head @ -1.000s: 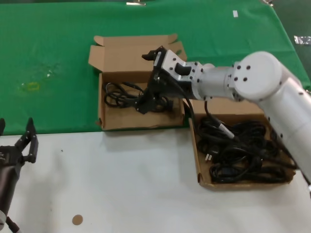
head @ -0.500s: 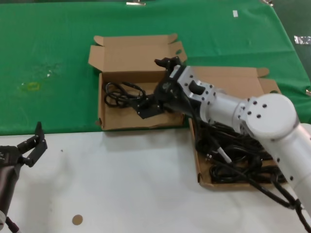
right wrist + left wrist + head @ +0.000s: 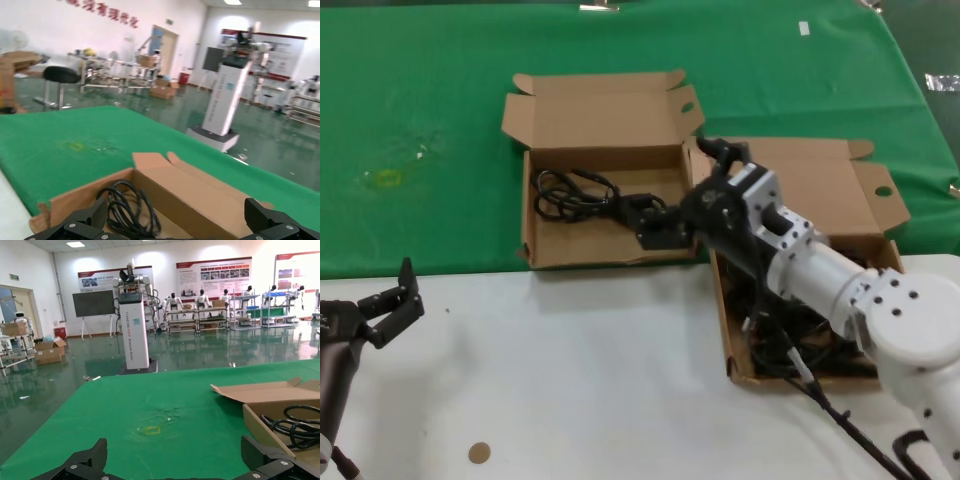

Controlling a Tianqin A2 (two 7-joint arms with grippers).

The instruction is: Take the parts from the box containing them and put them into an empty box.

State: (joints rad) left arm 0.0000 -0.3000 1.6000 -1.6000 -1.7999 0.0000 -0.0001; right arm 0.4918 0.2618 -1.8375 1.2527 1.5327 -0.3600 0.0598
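Note:
The box containing the parts (image 3: 728, 352) sits at the right with a heap of black cables (image 3: 812, 332) in it, largely covered by my right arm. The other box (image 3: 582, 243), lid ears splayed, lies left of it and holds one coiled black cable (image 3: 566, 193), which shows close in the right wrist view (image 3: 125, 209). My right gripper (image 3: 656, 226) (image 3: 175, 221) hangs open over that left box's front right corner, nothing between its fingers. My left gripper (image 3: 386, 312) (image 3: 175, 456) is open and parked low at the far left over the white table.
The right box straddles the line between the green cloth (image 3: 430, 120) and the white table (image 3: 580, 380). A small brown disc (image 3: 479, 453) lies on the white table near the front left. A black cable (image 3: 860, 440) of my right arm hangs past the right box's front.
My right arm has drawn back toward the right, and its gripper has slid from above the coiled cable toward the left box's right corner. The left gripper has shifted slightly.

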